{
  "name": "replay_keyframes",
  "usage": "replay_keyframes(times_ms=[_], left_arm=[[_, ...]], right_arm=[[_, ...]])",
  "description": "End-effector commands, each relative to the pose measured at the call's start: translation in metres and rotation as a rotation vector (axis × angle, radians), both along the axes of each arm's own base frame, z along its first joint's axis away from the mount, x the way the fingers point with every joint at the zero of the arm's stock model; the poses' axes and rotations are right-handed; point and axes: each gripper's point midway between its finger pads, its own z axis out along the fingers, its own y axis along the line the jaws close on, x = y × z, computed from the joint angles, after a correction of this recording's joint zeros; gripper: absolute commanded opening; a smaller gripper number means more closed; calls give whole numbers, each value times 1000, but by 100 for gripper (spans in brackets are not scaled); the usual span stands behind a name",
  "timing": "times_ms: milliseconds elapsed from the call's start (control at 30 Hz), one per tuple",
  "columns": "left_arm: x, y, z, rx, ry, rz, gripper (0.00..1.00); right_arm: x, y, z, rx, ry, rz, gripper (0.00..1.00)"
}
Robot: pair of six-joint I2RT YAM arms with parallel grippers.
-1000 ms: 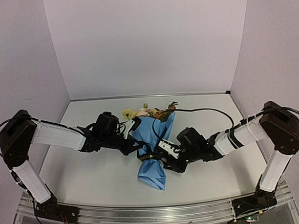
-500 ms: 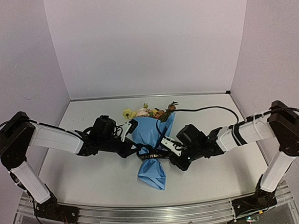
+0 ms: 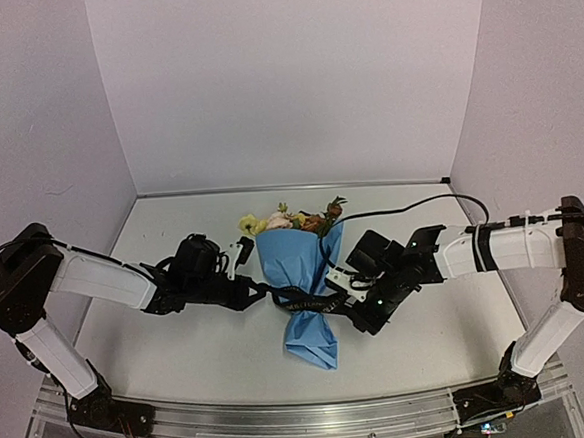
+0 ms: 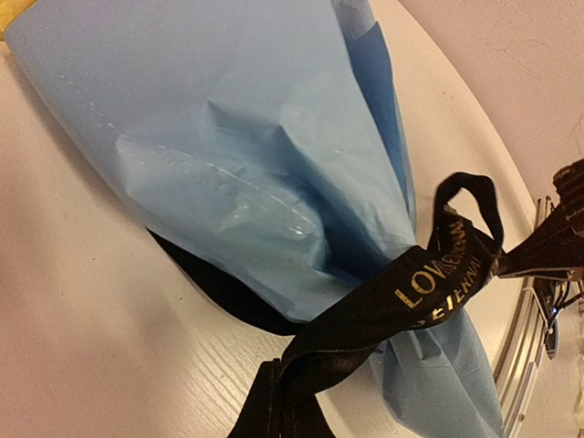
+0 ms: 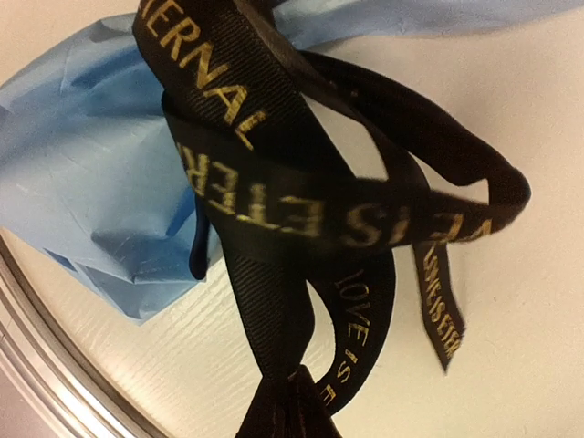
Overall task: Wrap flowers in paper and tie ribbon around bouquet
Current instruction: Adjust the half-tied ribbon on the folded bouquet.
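The bouquet (image 3: 303, 273) lies on the table (image 3: 181, 357) between the two arms, its flowers (image 3: 287, 220) pointing to the far wall. The black ribbon (image 3: 306, 301) goes around the narrow part of the blue paper (image 4: 246, 155) (gold letters are printed along it). The left claw (image 3: 259, 289) is closed on one strand just beside the cone. The right claw (image 3: 346, 306) pinches the ribbon on the other side, where the strands cross in a loose loop.
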Motion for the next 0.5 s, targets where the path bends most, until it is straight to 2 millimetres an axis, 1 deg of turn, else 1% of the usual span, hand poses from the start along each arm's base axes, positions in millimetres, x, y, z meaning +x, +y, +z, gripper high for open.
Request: replay_keyframes(times_ms=[0,167,333,467], left_arm=[[13,9,9,-9,20,130,0],[12,20,1,1,66,196,0],[4,36,2,-16,90,258,0],[-3,43,3,-17,100,267,0]], right_arm=[[-5,2,2,-11,58,-51,0],[-9,20,3,26,98,-60,0],[-17,37,5,65,141,-65,0],[-25,61,11,136,170,-72,0]])
